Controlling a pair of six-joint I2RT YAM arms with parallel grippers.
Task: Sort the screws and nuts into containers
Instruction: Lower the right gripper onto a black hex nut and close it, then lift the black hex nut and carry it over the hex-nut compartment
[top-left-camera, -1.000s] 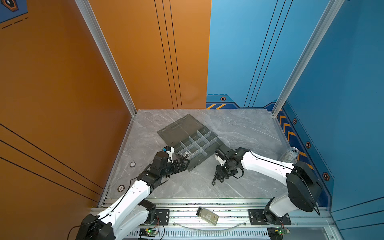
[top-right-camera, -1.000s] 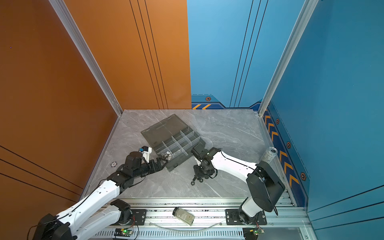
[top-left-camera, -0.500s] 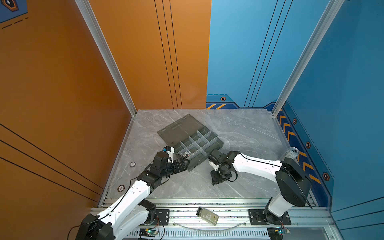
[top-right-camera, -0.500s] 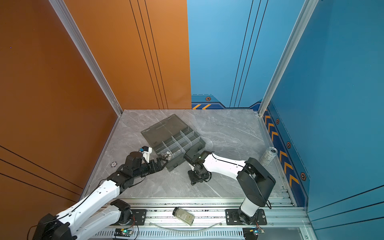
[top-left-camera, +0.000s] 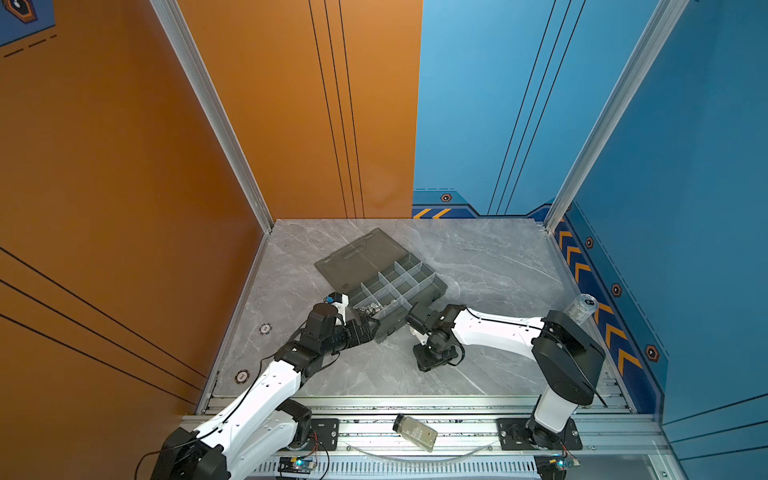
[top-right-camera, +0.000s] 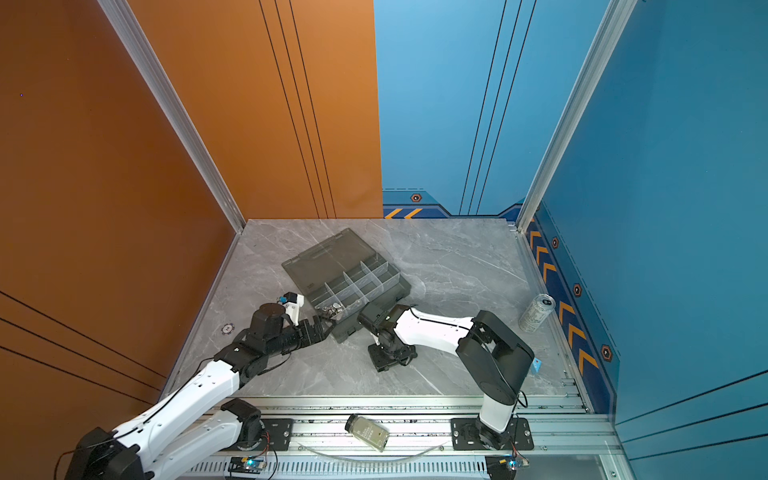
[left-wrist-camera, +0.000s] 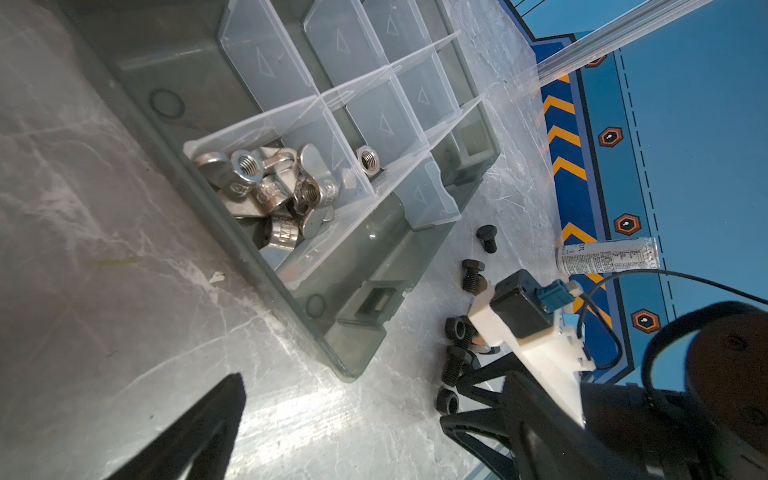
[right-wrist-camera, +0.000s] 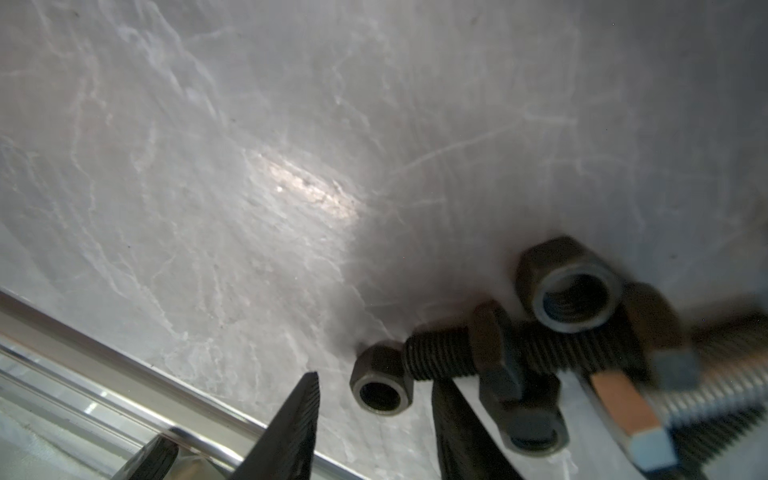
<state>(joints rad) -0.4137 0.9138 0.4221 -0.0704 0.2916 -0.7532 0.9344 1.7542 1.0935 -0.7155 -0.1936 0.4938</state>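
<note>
Just swung right gripper (right-wrist-camera: 376, 384) down over loose pile; jaws half-parted, gripping nothing. Black nut (right-wrist-camera: 381, 388) between tips, black screws (right-wrist-camera: 449, 353) just past. Probably next pick. Left gripper (top-left-camera: 371, 325) unmoved, jaws wide, empty; silver nuts (left-wrist-camera: 266, 183) in cell (left-wrist-camera: 257, 120) just ahead, likely home for that nut.

The can (left-wrist-camera: 606, 259) carries lines of fine print; only the letters "ER" near one end can be made out. Some silver nuts (left-wrist-camera: 266, 191) bear stamped marks, one like an "M", otherwise unreadable. The dividers (left-wrist-camera: 266, 62) show embossed triangles. The blue wall strip (top-left-camera: 582, 270) has orange chevrons and hexagon badges (left-wrist-camera: 610, 137). The print on the bottle (top-left-camera: 417, 433) label is too small to read.
</note>
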